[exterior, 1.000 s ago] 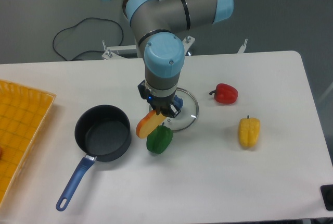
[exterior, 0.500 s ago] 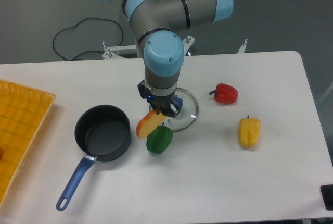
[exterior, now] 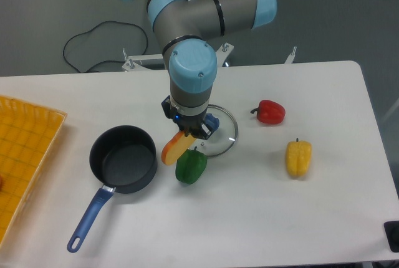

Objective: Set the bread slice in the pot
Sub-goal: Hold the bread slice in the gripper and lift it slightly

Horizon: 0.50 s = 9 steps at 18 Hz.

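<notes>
Bread slice (exterior: 175, 149) hangs tilted from the end effector (exterior: 189, 132), clamped at its upper end and lifted off the bench (exterior: 268, 205), its lower end pointing down-left. It sits just above the green pepper (exterior: 191, 166), between the glass lid (exterior: 219, 132) and the pot (exterior: 123, 158), which stands just to its left with nothing inside.

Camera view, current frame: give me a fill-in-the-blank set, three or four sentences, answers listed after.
1. The gripper is shut on the flat pale-orange ____.
2. The small round dark saucepan has a long handle coloured ____.
3. The round glass lid lies flat on the white table just behind the ____ bell pepper.
4. The yellow bell pepper lies nearest the ____ bell pepper.

Missing words: bread slice; blue; green; red
</notes>
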Motion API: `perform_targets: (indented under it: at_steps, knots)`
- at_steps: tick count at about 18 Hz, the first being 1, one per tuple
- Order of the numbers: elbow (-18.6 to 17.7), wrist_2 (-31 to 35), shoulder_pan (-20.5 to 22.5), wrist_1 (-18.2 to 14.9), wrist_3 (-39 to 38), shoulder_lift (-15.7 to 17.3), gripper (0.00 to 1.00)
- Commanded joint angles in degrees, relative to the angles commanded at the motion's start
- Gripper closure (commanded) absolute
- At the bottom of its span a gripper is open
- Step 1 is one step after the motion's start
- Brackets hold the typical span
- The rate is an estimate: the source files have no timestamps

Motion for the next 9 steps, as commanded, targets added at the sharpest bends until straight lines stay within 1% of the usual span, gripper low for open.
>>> perform_targets:
  at_steps: [9]
  knots:
    - [0.1, -0.7, -0.7, 0.0, -3.2, 0.0, 0.85]
